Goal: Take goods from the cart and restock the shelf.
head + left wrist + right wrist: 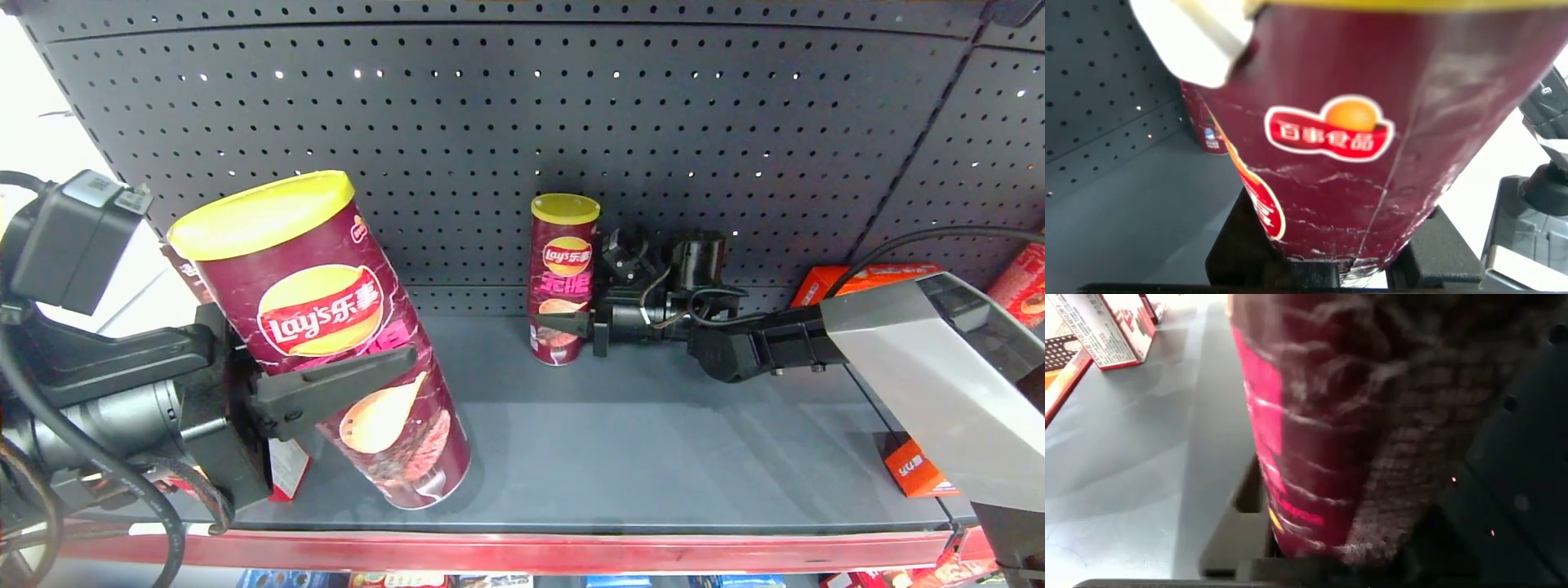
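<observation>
Head view: left gripper (351,367) clamped around a maroon cardboard chip tube with a yellow plastic lid, the tilted can (318,310). It leans, base low at the front of the grey metal shelf (653,441); contact unclear. Right gripper (559,325) closed around a second maroon yellow-lidded tube, the upright can (562,269), standing on the shelf just before the black pegboard (571,122). Orange cardboard boxes (865,282) at right.

Left wrist view: tilted can (1372,163) wedged between black fingers (1237,249).

Right wrist view: upright can (1331,433) pinched low down. Red-and-white carton (1110,331) lies farther along the shelf.
</observation>
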Controlling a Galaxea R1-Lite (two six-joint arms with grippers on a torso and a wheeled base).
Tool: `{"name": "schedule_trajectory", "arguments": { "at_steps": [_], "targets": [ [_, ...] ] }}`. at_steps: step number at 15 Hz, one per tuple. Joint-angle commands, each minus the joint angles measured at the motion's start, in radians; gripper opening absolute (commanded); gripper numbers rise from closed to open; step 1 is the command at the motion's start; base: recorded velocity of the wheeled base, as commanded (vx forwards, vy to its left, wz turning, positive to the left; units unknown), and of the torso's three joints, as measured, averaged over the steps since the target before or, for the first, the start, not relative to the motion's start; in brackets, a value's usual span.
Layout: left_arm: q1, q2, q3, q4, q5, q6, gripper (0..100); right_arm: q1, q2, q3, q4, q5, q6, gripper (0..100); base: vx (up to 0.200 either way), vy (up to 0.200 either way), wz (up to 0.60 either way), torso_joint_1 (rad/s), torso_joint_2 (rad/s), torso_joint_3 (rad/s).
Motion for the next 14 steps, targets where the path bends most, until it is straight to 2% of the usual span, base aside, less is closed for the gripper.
{"name": "schedule_trajectory", "arguments": {
  "at_steps": [1,3,7,9,10,12,14],
  "targets": [
    [0.003,-0.001,0.014,-0.014,0.000,-0.002,0,0.005,-0.032,0.014,0.000,0.000,-0.001,0,0.000,0.000,0.00,0.000,0.00,0.000],
    [0.003,-0.004,0.019,-0.017,0.000,-0.002,0,0.008,-0.076,0.054,0.000,0.001,-0.001,0,0.000,0.000,0.00,0.000,0.00,0.000],
    [0.005,-0.012,0.023,-0.017,0.000,-0.002,0,0.031,-0.280,0.274,-0.008,0.001,0.010,0,0.000,0.000,0.00,0.000,0.00,0.000],
    [0.005,-0.016,0.023,-0.017,0.000,-0.002,0,0.038,-0.399,0.449,-0.043,0.001,0.010,0,0.000,0.000,0.00,0.000,0.00,0.000],
    [0.005,-0.016,0.023,-0.015,0.000,-0.002,0,0.041,-0.417,0.482,-0.056,0.001,0.010,0,0.000,0.000,0.00,0.000,0.00,0.000],
    [0.005,-0.016,0.033,-0.017,0.000,-0.002,0,0.068,-0.477,0.661,-0.180,0.001,0.010,0,0.000,0.000,0.00,0.000,0.00,0.000],
    [0.005,-0.016,0.034,-0.017,0.000,-0.002,0,0.084,-0.484,0.776,-0.293,0.001,0.012,0,0.000,0.000,0.00,0.000,0.00,0.000]
  ]
}}
